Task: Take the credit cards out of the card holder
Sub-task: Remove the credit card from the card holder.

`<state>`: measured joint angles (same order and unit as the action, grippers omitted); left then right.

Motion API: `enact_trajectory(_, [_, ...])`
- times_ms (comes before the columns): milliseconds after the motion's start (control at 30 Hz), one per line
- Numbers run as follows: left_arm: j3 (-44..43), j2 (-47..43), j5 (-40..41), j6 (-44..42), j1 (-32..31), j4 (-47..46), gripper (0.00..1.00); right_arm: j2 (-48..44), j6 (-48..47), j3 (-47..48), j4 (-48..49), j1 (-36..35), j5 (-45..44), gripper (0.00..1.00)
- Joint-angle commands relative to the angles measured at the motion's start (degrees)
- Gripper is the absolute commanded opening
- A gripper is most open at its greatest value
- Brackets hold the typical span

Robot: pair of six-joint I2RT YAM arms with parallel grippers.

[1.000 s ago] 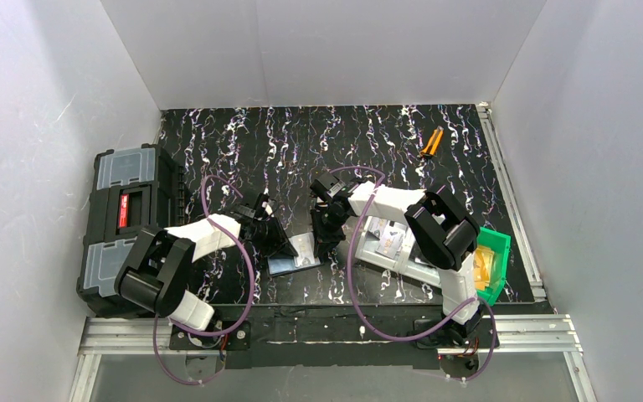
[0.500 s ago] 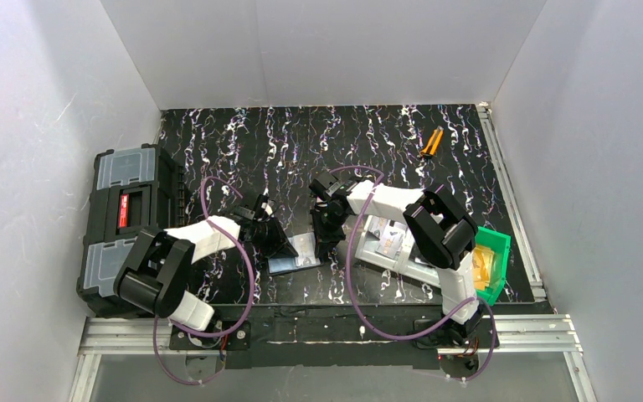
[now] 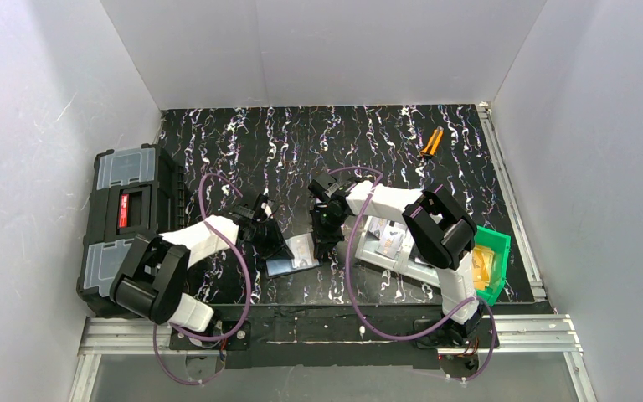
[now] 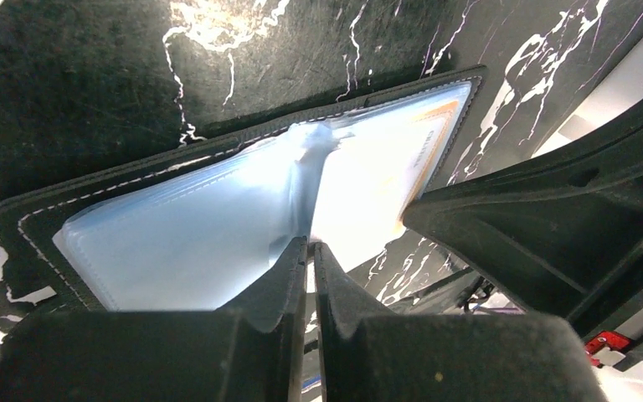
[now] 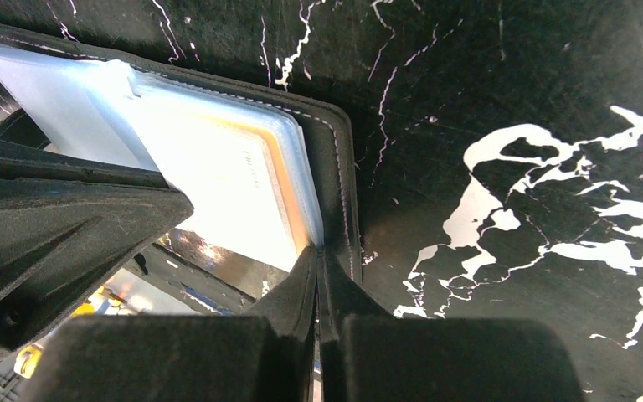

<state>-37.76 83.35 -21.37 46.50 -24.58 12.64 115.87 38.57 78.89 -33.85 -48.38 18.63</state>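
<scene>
The card holder (image 3: 291, 256) is lying open near centre on the desk (image 3: 368, 142). The left fingers (image 4: 280, 285) are pinching its clear pocket; the right fingers (image 5: 297, 289) are pressing tight together at its right edge.

Between left end effector (image 4: 310, 244) and right end effector (image 5: 318, 251): card holder (image 3: 289, 266) spans the gap.
Beyond both: open bench (image 3: 301, 151).
Right of right end effector: grey bin (image 3: 374, 251), just beside.
Left of left end effector: toolbox (image 3: 121, 219), well apart.
</scene>
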Motion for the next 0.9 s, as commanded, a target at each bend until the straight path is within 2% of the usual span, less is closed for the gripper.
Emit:
enact_trajectory(0, [-0.91,-2.24,3.68,-2.38,0.48,5.32,0.0,3.02,-0.03,-0.83,0.14,-0.33,-3.45,0.02])
enact_trajectory(433, [-1.95,-4.58,8.87,-5.31,3.21,11.44,0.02,3.29,0.26,-1.4,0.74,0.3,-2.82,0.01])
enact_trajectory(500, [-1.86,-4.59,8.28,-5.36,3.22,11.08,0.03,3.37,0.22,-1.42,0.65,0.28,-2.68,0.01])
enact_trajectory(667, [-1.11,-4.94,4.99,-4.85,3.23,8.1,0.14,3.56,0.12,-1.2,0.68,0.28,-2.46,0.01])
enact_trajectory(867, [-0.4,-4.58,2.21,-3.91,3.28,5.29,0.16,3.79,0.05,-0.99,0.67,0.29,-2.19,0.01])
